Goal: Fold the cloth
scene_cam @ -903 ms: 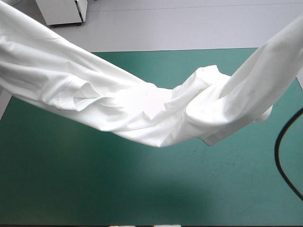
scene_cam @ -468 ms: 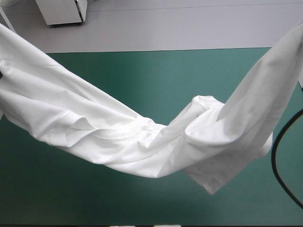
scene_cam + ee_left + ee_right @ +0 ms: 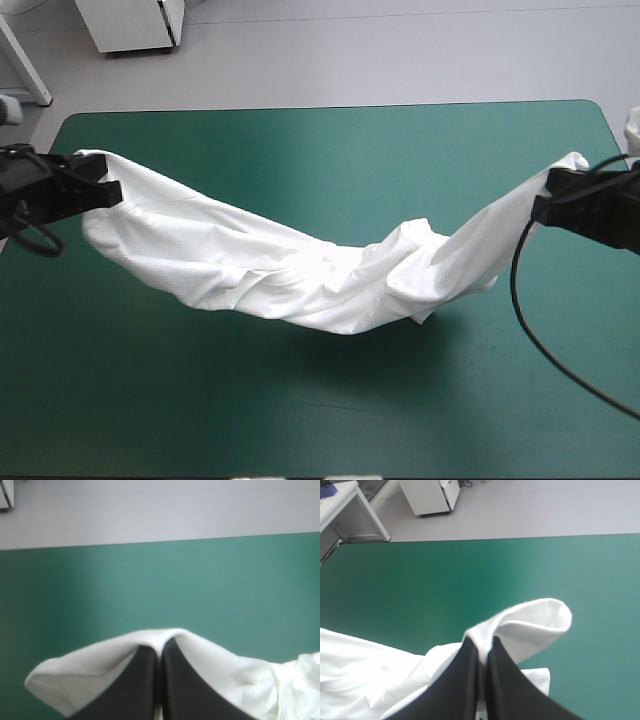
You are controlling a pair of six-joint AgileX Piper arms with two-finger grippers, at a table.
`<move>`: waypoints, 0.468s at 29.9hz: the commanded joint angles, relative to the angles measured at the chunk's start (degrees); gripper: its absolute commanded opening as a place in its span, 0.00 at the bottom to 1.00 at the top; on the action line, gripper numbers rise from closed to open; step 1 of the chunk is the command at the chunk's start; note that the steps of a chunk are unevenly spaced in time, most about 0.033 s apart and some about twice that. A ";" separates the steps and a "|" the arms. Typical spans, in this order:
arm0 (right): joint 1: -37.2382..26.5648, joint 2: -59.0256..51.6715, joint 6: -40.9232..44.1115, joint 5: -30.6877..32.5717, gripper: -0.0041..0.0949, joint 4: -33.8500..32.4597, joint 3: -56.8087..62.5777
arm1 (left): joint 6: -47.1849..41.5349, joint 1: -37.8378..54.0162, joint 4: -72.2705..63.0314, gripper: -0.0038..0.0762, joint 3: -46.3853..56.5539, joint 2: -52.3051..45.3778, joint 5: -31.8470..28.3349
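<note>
- Hanging over the table (image 3: 250, 420), strung side to side, belly sagging close to the cover: T-shirt (image 3: 300, 285).
- Best lowered evenly with both ends level and taut, belly down first, to lie flat.
- Left gripper (image 3: 108, 190): clenched on one T-shirt end.
- Right gripper (image 3: 545, 205): clenched on the opposite end.

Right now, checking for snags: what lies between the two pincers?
Only the T-shirt, sagging from the left pincer to the right pincer over the teal-green cover, as the high view shows.

Black fin-fingered left hand (image 3: 160, 648), matching right hand (image 3: 483, 641)
</note>
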 commanded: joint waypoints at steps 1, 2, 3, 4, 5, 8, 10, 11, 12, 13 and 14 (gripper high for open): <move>0.00 4.51 -0.91 -12.99 0.02 -1.66 4.44 | 1.33 -0.25 -1.66 0.02 4.85 5.42 -13.77; 0.00 6.77 -0.91 -14.72 0.03 -2.52 5.36 | 1.64 -0.25 -1.66 0.02 5.22 8.25 -14.99; 0.00 8.86 -1.00 -15.77 0.02 -3.22 5.74 | 2.19 -0.25 -1.66 0.02 5.22 10.77 -15.76; 0.00 11.72 -1.27 -16.83 0.02 -3.54 5.86 | 3.13 -0.29 -2.09 0.02 4.97 14.61 -16.80; 0.00 14.87 -1.57 -17.71 0.02 -3.50 5.71 | 3.28 -0.74 -1.97 0.02 4.53 17.85 -18.10; 0.00 23.83 -2.37 -20.93 0.02 -2.82 3.51 | 3.28 -2.05 -1.96 0.02 1.61 27.01 -20.60; 0.00 30.46 -2.91 -21.74 0.02 -2.16 0.35 | 3.16 -3.19 -1.96 0.02 -1.72 32.91 -20.68; 0.00 33.80 -2.91 -21.74 0.02 -2.16 -1.73 | 3.16 -3.90 -1.96 0.02 -4.04 36.09 -20.53; 0.00 36.46 -2.91 -21.24 0.02 -1.92 -3.62 | 3.16 -4.57 -1.67 0.02 -6.59 38.54 -20.43; 0.00 39.72 -2.91 -20.31 0.02 -1.92 -6.21 | 3.16 -5.29 -1.42 0.02 -9.31 41.55 -20.40; 0.00 42.91 -2.81 -18.86 0.03 -1.92 -9.08 | 3.16 -5.92 -1.18 0.02 -12.25 44.44 -20.05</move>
